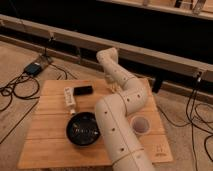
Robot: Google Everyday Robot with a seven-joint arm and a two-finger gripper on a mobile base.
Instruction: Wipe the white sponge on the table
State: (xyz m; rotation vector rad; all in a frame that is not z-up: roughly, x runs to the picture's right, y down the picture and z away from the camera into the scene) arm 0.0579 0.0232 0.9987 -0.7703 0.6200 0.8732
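The wooden table [50, 145] fills the middle of the camera view. My white arm rises from the bottom centre, bends at an elbow above the table's right half and reaches back to the far edge. The gripper [109, 81] hangs below the wrist, near the middle of the table's far edge, mostly hidden by the arm. The white sponge is not in sight; the arm may be covering it.
A black bowl [83, 130] sits front centre. A long narrow white item with dark markings [70, 99] and a small black block [83, 90] lie at the back left. A round white cup [140, 124] stands right of the arm. Cables [15, 92] lie on the floor at left.
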